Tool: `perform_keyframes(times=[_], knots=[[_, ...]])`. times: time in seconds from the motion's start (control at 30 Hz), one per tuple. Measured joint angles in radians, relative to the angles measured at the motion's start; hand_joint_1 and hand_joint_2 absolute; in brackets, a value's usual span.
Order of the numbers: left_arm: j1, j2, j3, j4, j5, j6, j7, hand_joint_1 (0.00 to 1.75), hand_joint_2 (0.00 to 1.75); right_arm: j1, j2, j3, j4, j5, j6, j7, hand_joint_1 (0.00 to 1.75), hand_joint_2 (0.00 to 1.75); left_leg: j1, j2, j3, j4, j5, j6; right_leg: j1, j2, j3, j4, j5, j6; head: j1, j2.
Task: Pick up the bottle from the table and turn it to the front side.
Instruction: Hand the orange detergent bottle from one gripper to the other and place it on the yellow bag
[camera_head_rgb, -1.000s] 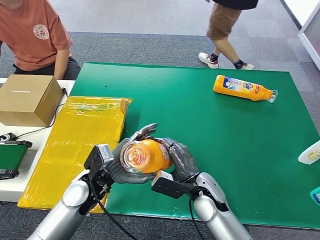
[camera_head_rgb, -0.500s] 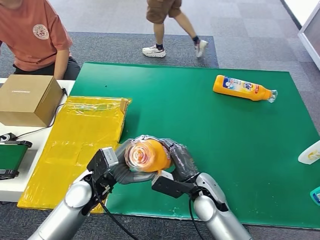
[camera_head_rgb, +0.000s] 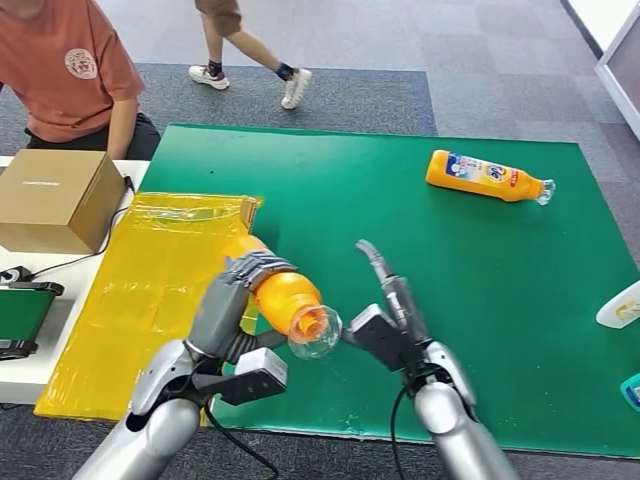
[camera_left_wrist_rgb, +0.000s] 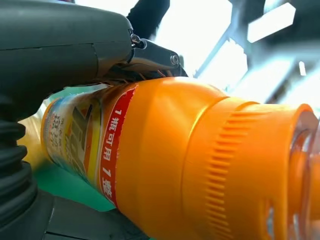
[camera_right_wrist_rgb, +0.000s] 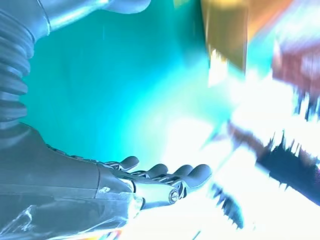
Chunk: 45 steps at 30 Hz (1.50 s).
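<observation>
An orange bottle (camera_head_rgb: 285, 296) with a clear cap is held above the green mat by my left hand (camera_head_rgb: 230, 300), whose fingers wrap its body. The cap end points toward my right hand. In the left wrist view the bottle (camera_left_wrist_rgb: 181, 160) shows its printed label and ribbed orange neck, with my left hand (camera_left_wrist_rgb: 56, 55) around it. My right hand (camera_head_rgb: 389, 305) stands beside the cap, fingers extended and apart, holding nothing. The right wrist view shows my right hand (camera_right_wrist_rgb: 158, 175) spread over the mat.
A second orange bottle (camera_head_rgb: 487, 176) lies on the green mat (camera_head_rgb: 453, 290) at the far right. A yellow bag (camera_head_rgb: 151, 285) lies at the mat's left edge beside a cardboard box (camera_head_rgb: 56, 197). One person sits at the far left; another walks past behind the table.
My right hand has let go of the bottle and spread out. My left hand now holds it alone, turned so the cap points right. The person behind has walked leftward.
</observation>
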Motion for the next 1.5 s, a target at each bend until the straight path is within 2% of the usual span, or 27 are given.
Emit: perform_keyframes(times=[0.07,0.13,0.2,0.27,0.4,0.53,0.67,0.8,0.83,0.93,1.0,1.13,1.33,1.5], knots=[[0.022,0.002,0.008,-0.016,-0.300,0.117,0.080,1.75,1.75,0.010,-0.003,-0.079,-0.056,-0.015,0.003,0.001,0.00,1.75,0.000,0.000,0.000,0.000,0.000,0.000,0.000,0.000,0.000,0.000,0.000,0.000,0.000,0.000],[0.037,0.004,0.016,-0.017,-0.517,0.169,0.164,1.75,1.75,0.013,-0.003,-0.139,-0.105,-0.024,0.008,0.001,0.00,1.75,0.000,0.000,0.000,0.000,0.000,0.000,0.000,0.000,0.000,0.000,0.000,0.000,0.000,0.000],[0.047,0.005,0.027,-0.005,-0.645,0.185,0.230,1.75,1.75,0.013,-0.003,-0.185,-0.148,-0.034,0.012,0.001,0.00,1.75,0.000,0.000,0.000,0.000,0.000,0.000,0.000,0.000,0.000,0.000,0.000,0.000,0.000,0.000],[0.051,0.005,0.042,0.021,-0.696,0.186,0.267,1.75,1.75,0.013,-0.004,-0.220,-0.187,-0.043,0.014,0.001,0.00,1.75,0.000,0.000,0.000,0.000,0.000,0.000,0.000,0.000,0.000,0.000,0.000,0.000,0.000,0.000],[0.051,0.003,0.075,0.094,-0.676,0.134,0.271,1.75,1.75,0.014,-0.004,-0.256,-0.244,-0.056,0.024,-0.002,0.00,1.75,0.000,0.000,0.000,0.000,0.000,0.000,0.000,0.000,0.000,0.000,0.000,0.000,0.000,0.000],[0.036,0.005,0.113,0.207,-0.539,0.035,0.182,1.75,1.75,0.010,-0.004,-0.261,-0.280,-0.088,0.052,-0.016,0.00,1.75,0.000,0.000,0.000,0.000,0.000,0.000,0.000,0.000,0.000,0.000,0.000,0.000,0.000,0.000],[-0.012,0.012,0.148,0.379,-0.436,-0.038,0.116,1.75,1.75,-0.003,-0.003,-0.258,-0.298,-0.114,0.070,-0.031,0.00,1.75,0.000,0.000,0.000,0.000,0.000,0.000,0.000,0.000,0.000,0.000,0.000,0.000,0.000,0.000],[-0.085,0.017,0.165,0.532,-0.407,-0.057,0.093,1.75,1.75,-0.025,-0.003,-0.240,-0.300,-0.120,0.074,-0.034,0.00,1.75,0.000,0.000,0.001,0.000,0.001,0.001,0.000,0.000,0.002,0.000,0.000,0.000,0.000,0.000],[-0.102,0.017,0.168,0.558,-0.402,-0.057,0.089,1.36,1.75,-0.028,-0.003,-0.235,-0.301,-0.121,0.075,-0.035,0.00,1.75,0.000,0.000,0.002,0.000,0.001,0.001,0.000,-0.001,0.003,0.000,0.000,0.000,0.000,0.000],[-0.135,0.017,0.173,0.611,-0.398,-0.053,0.090,0.05,1.75,-0.030,-0.004,-0.225,-0.306,-0.121,0.075,-0.035,0.00,1.75,0.000,0.000,0.005,0.000,0.001,0.001,0.000,0.000,0.005,0.000,0.000,0.000,0.000,0.000],[-0.145,0.016,0.175,0.630,-0.400,-0.046,0.098,0.00,1.75,-0.029,-0.004,-0.221,-0.313,-0.121,0.073,-0.036,0.00,1.75,0.000,0.000,0.005,0.000,0.001,0.000,0.000,0.000,0.005,0.000,0.000,0.000,0.000,0.000],[-0.146,0.012,0.179,0.641,-0.403,-0.036,0.108,0.00,0.00,-0.024,-0.004,-0.219,-0.317,-0.121,0.069,-0.036,0.00,1.75,0.000,0.000,0.006,0.000,0.002,0.000,0.000,0.000,0.006,0.000,0.001,0.000,0.000,0.000],[-0.122,0.004,0.196,0.634,-0.427,0.028,0.131,0.00,0.00,-0.013,-0.004,-0.219,-0.317,-0.124,0.062,-0.036,0.00,1.75,0.000,0.000,0.006,0.000,0.002,0.000,0.000,0.000,0.006,0.000,0.001,-0.001,0.000,0.000],[-0.072,-0.006,0.209,0.597,-0.481,0.137,0.141,0.00,0.00,0.002,-0.006,-0.219,-0.317,-0.125,0.055,-0.036,0.00,1.75,0.000,0.000,0.005,0.000,0.002,0.000,0.000,0.000,0.004,0.000,0.001,-0.001,0.000,0.000]])
